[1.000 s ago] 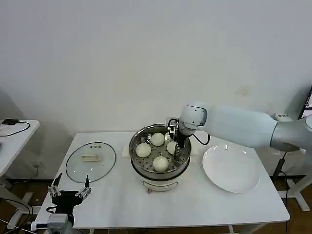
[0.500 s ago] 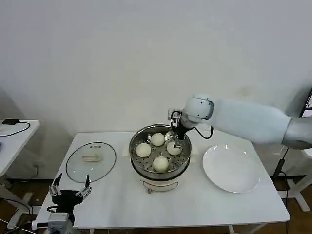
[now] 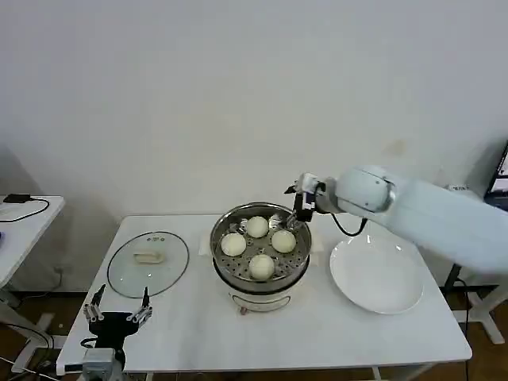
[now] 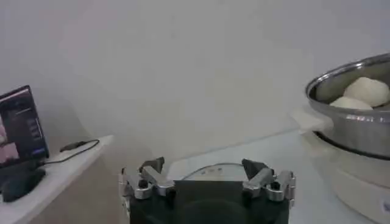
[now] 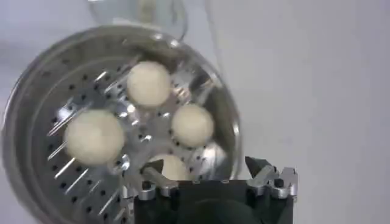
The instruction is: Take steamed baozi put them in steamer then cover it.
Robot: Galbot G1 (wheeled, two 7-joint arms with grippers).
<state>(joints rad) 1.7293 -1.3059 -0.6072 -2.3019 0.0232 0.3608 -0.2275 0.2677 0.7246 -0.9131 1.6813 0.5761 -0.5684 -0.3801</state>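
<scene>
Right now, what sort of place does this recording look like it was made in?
Probably a lab or office test room, not a kitchen: a plain white table against a bare white wall, with a side desk carrying cables and a monitor.

Count: 4 baozi (image 3: pixel 256 227) (image 3: pixel 233 244) (image 3: pixel 283 240) (image 3: pixel 261 266), all in 1 steamer (image 3: pixel 221 267), just left of and below the right gripper (image 3: pixel 301 198); 1 glass cover (image 3: pixel 148 263), beyond the left gripper (image 3: pixel 117 313); 1 white plate (image 3: pixel 375 275), below-right of the right gripper; 2 grippers total, both empty
</scene>
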